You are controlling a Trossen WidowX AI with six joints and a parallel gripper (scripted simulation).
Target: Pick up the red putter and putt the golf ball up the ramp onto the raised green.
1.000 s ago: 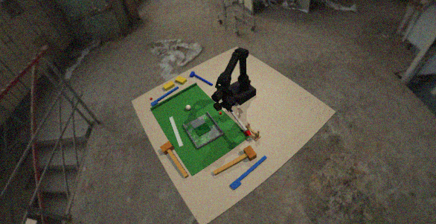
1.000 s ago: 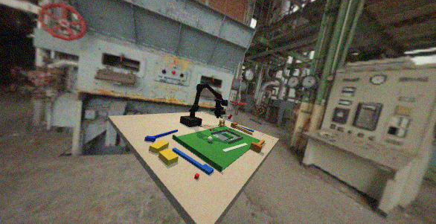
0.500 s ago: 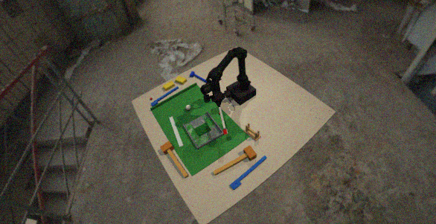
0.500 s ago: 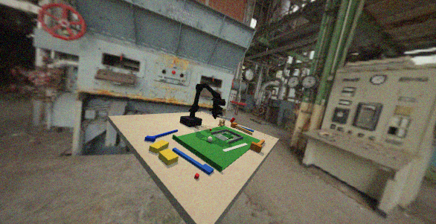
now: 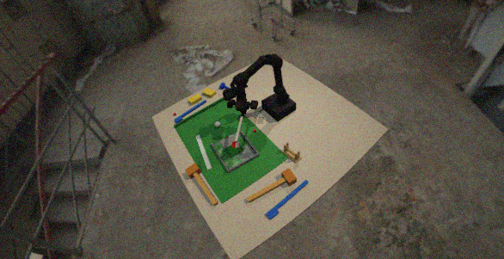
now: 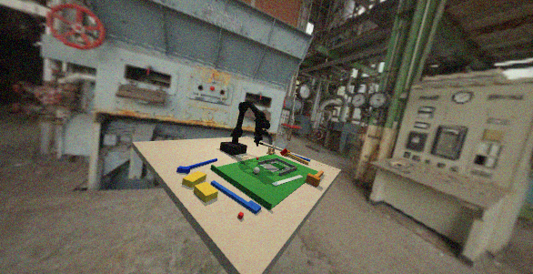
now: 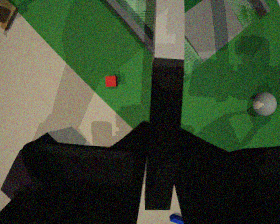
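Observation:
My gripper (image 5: 242, 109) (image 7: 156, 127) is shut on the putter (image 5: 237, 131) (image 7: 168, 23), gripping its black handle. The white shaft slants down from the fingers. The red head (image 5: 235, 144) hangs over the raised green (image 5: 228, 161) (image 6: 276, 167), a grey-framed square in the middle of the green mat (image 5: 241, 177) (image 6: 247, 182). The white golf ball (image 5: 217, 124) (image 6: 256, 170) (image 7: 264, 104) lies on the mat to the left of the putter, clear of it. In the exterior view the gripper is too small to make out.
A white bar (image 5: 203, 151) (image 6: 287, 180) lies on the mat left of the green. Two orange mallets (image 5: 201, 182) (image 5: 273, 185), blue sticks (image 5: 285, 199) (image 5: 189, 111), yellow blocks (image 5: 194, 99) (image 5: 209, 92), a small wooden stand (image 5: 291, 152) and red cubes (image 5: 255, 131) (image 7: 111, 82) lie around on the beige board (image 5: 335, 121).

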